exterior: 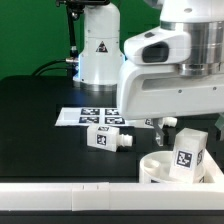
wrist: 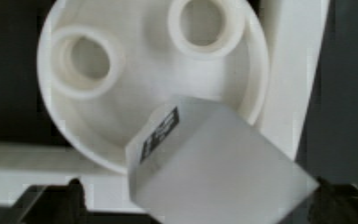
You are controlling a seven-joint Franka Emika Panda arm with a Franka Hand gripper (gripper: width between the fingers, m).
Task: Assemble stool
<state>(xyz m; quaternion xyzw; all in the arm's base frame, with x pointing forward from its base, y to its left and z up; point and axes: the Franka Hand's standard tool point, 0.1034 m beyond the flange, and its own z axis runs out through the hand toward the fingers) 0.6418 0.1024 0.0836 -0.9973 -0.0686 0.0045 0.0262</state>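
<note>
My gripper [exterior: 187, 132] is opening around a white stool leg [exterior: 189, 152] with a black-and-white tag, which rests on the round white seat [exterior: 160, 172] at the exterior view's lower right. In the wrist view the leg [wrist: 220, 165] fills the space between my dark fingers [wrist: 51, 203], tilted, over the rim of the seat [wrist: 131, 95], whose two round holes show. A second leg [exterior: 108, 137] lies on its side on the black table, to the exterior view's left of the seat.
The marker board [exterior: 92, 117] lies flat behind the loose leg. A long white edge bar [exterior: 65, 196] runs along the table's front, and another bar [wrist: 304, 60] passes beside the seat. The robot base [exterior: 98, 50] stands at the back.
</note>
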